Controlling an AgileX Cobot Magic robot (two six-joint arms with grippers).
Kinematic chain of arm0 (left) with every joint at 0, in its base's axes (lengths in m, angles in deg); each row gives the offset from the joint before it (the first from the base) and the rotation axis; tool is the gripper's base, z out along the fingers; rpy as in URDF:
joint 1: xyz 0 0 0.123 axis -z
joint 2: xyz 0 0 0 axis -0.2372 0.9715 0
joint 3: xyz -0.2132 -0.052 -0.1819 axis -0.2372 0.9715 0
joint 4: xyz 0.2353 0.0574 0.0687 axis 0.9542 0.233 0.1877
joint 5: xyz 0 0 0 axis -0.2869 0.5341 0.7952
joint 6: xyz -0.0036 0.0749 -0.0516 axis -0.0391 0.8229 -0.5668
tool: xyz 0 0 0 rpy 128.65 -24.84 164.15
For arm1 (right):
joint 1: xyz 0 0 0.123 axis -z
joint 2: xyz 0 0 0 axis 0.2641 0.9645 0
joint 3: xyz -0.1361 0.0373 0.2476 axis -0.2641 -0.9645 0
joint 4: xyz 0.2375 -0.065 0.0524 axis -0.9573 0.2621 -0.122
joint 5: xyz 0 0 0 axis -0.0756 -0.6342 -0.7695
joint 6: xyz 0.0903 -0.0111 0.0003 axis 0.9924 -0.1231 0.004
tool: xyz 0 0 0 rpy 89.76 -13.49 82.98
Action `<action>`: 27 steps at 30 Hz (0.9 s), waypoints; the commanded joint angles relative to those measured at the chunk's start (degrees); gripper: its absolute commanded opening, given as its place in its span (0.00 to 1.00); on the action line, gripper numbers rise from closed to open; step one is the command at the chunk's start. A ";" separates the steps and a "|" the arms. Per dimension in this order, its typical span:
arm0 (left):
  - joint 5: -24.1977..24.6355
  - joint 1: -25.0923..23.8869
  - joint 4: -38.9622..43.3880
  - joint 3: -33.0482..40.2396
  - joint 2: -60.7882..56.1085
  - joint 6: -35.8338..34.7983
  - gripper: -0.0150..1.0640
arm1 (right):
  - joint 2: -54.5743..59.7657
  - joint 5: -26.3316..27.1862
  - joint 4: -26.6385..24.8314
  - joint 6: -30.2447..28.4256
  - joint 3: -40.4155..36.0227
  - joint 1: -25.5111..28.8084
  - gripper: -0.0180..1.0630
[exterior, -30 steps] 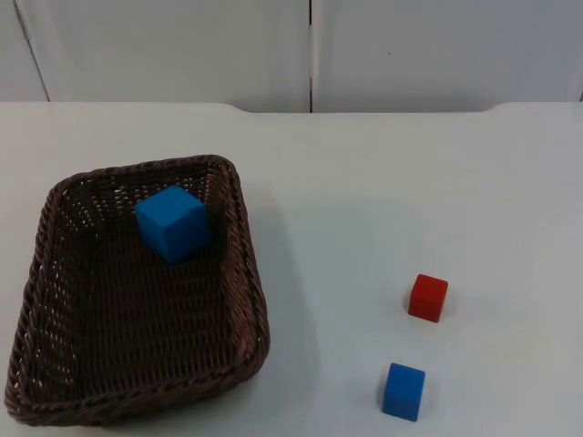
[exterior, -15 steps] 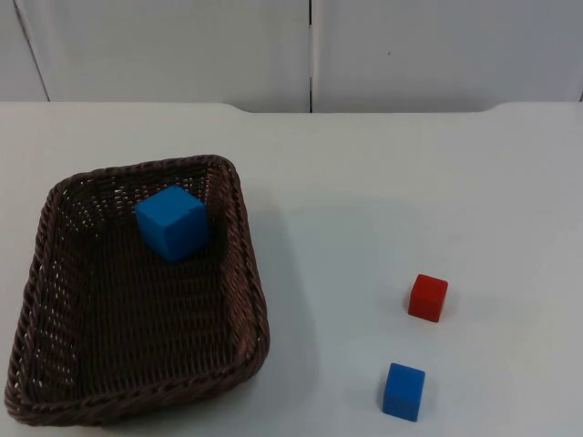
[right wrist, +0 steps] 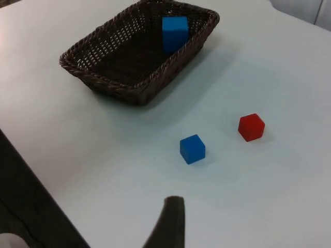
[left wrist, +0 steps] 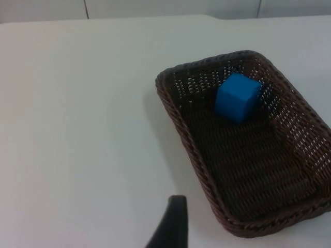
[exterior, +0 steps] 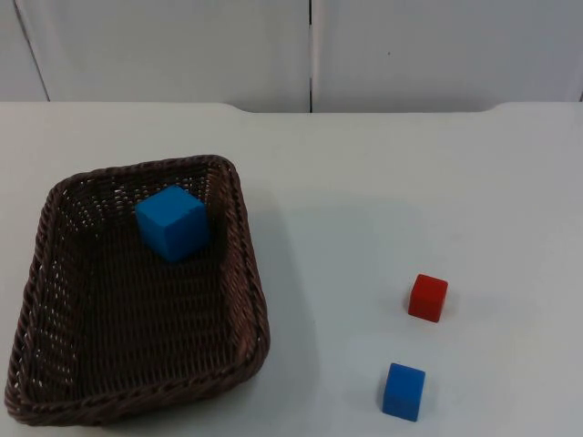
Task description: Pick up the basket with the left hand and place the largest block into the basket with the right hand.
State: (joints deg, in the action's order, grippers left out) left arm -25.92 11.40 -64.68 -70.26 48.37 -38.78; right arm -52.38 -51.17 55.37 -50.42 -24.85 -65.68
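1. A dark brown woven wicker basket (exterior: 137, 291) rests on the white counter (exterior: 383, 182).
2. The large blue cube (exterior: 171, 222) sits inside the basket, near its far wall.
3. A small red cube (exterior: 428, 298) and a small blue cube (exterior: 404, 391) lie on the counter, well apart from the basket.
4. The left claw (left wrist: 170, 227) hangs above bare counter beside the basket; whether it is apart or together cannot be told.
5. The right claw (right wrist: 170, 222) hangs above the counter near the small blue cube; its state cannot be told.

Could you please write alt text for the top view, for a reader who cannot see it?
A dark wicker basket on a white table holds a large blue block at its far end. A small red block and small blue block sit outside.
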 commanded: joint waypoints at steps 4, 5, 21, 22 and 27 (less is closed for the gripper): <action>0.09 -0.01 0.40 0.27 -0.34 -0.51 0.74 | -0.16 -0.06 0.23 0.04 -0.20 -0.10 0.72; 0.09 -0.01 0.40 0.27 -0.34 -0.51 0.74 | -0.16 -0.06 0.23 0.04 -0.20 -0.10 0.72; 0.09 -0.01 0.40 0.27 -0.34 -0.51 0.77 | -0.16 -0.06 0.09 0.04 -0.20 -0.10 0.73; 0.09 -0.01 0.40 0.27 -0.34 -0.51 0.77 | -0.16 -0.06 0.09 0.04 -0.20 -0.10 0.73; 0.09 -0.01 0.40 0.27 -0.34 -0.51 0.99 | -0.16 -0.06 0.09 0.04 -0.20 -0.10 0.99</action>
State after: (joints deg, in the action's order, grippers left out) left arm -25.92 11.40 -64.58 -70.26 48.37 -39.02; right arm -52.38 -51.29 55.37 -50.42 -24.89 -65.68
